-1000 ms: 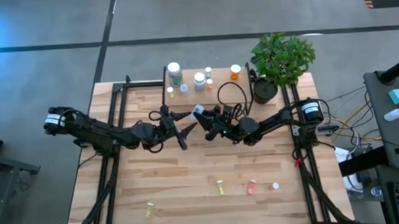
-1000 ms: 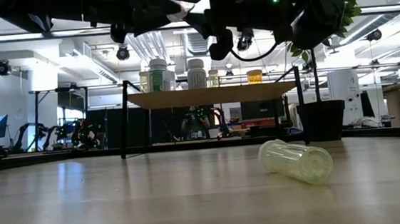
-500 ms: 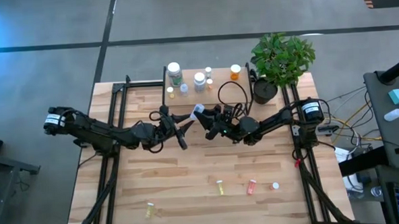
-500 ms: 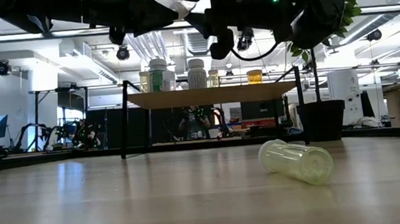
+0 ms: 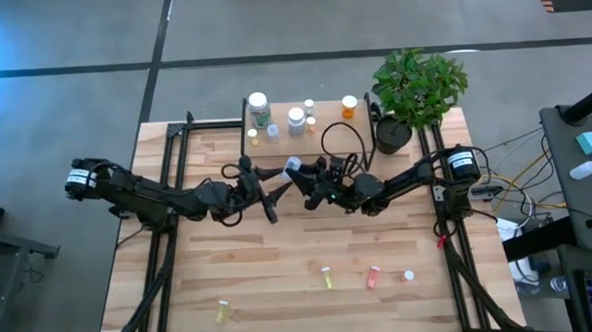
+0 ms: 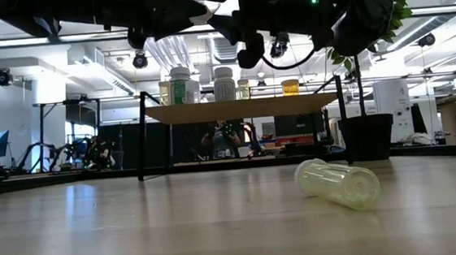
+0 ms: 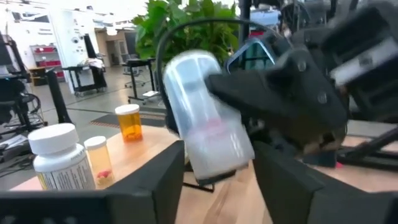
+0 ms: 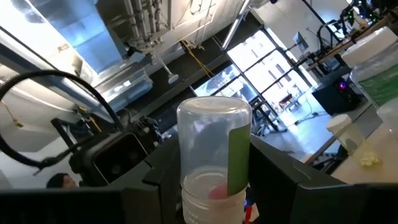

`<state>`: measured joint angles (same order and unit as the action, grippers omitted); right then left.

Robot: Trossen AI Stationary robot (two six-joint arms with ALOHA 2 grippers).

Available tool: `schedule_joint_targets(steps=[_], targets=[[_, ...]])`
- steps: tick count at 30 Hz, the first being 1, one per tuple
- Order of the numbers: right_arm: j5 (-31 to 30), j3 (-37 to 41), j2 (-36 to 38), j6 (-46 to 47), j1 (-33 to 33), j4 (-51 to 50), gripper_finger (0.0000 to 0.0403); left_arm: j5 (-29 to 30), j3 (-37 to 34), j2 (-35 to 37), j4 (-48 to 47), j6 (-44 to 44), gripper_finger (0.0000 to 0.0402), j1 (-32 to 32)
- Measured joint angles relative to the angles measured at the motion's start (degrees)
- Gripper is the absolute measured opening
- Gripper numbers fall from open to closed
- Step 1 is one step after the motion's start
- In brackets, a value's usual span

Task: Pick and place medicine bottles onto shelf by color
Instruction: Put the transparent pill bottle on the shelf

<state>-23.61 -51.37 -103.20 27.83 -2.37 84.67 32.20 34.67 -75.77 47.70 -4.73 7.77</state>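
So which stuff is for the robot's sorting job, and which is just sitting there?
For the job: clear bottle in the right gripper, left gripper right by it; shelf and shelved bottles; yellow bottle, orange bottle lying on the table.
Just there: potted plant.

Potted plant beside shelf

Both arms reach inward above the tabletop's middle, wrists raised. The left gripper and right gripper meet tip to tip, the right one clamped on a bottle.
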Motion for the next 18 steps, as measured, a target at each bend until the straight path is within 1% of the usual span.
schedule_joint_targets(steps=[3, 7, 10, 16, 18], targets=[[-0.2, -0.4, 0.0, -0.5, 0.0, -0.7, 0.0147, 0.8, 0.5, 0.0, 0.3, 0.0, 0.0192, 0.0], [-0.2, -0.7, 0.0, -1.0, 0.0, -0.9, 0.0143, 1.7, 0.8, 0.0, 0.3, -0.1, 0.0192, 0.0], [-0.5, -0.7, 0.0, -1.5, 0.0, -0.9, 0.0144, 2.9, 0.7, 0.0, -0.3, -0.1, 0.0176, 0.1], [-0.8, -0.7, 0.0, -1.8, 0.0, -1.0, 0.0146, 3.5, 0.7, 0.0, -0.5, 0.2, 0.0121, 0.1], [-0.8, -0.7, 0.0, -1.9, 0.0, -1.3, 0.0146, 3.6, 0.7, 0.0, -0.5, 0.3, 0.0115, 0.1]])
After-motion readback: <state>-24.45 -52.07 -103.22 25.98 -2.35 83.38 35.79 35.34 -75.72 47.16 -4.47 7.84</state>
